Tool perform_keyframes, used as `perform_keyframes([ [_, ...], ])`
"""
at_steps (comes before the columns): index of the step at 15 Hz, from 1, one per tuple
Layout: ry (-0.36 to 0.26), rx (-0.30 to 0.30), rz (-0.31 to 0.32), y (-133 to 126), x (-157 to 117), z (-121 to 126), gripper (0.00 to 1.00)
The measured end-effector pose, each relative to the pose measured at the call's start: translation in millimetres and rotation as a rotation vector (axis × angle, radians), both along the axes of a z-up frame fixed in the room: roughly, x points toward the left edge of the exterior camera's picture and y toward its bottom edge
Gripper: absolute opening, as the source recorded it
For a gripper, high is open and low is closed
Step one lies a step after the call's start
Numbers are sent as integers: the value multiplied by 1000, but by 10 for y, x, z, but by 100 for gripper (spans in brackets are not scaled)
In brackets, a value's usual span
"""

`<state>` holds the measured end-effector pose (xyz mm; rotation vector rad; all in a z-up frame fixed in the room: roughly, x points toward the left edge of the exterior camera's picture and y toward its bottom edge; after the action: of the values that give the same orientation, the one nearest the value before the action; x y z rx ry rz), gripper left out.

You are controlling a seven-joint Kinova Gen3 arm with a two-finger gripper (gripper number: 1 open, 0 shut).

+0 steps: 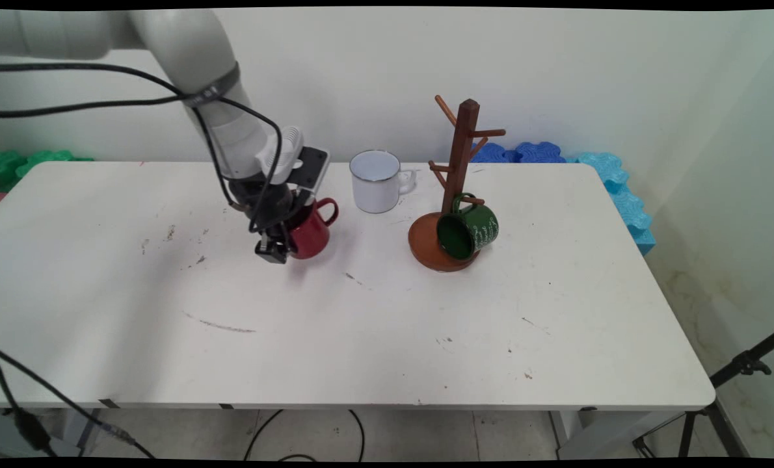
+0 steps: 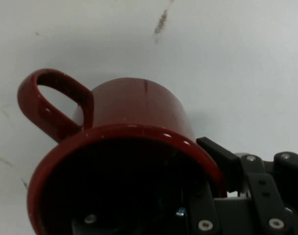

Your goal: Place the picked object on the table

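A dark red mug is tilted near the middle of the white table, with its handle to the upper right. My gripper is shut on its rim from the left. In the hand view the red mug fills the lower left. One black finger presses the outside of the rim and the other sits inside the dark opening. Whether the mug rests on the table or hangs just above it, I cannot tell.
A white enamel mug stands upright just right of the red one. Further right is a brown wooden mug tree with a green mug hanging from a low peg over its round base. Blue foam blocks line the far right edge.
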<state>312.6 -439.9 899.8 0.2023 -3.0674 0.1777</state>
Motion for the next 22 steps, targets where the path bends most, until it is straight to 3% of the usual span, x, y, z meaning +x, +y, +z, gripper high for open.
perform_keyframes([
  [17, 27, 49, -32, -503, -178, -463, 0],
  [18, 28, 49, -31, -514, -183, -470, 100],
  [22, 34, 47, -25, -546, -195, -479, 100],
])
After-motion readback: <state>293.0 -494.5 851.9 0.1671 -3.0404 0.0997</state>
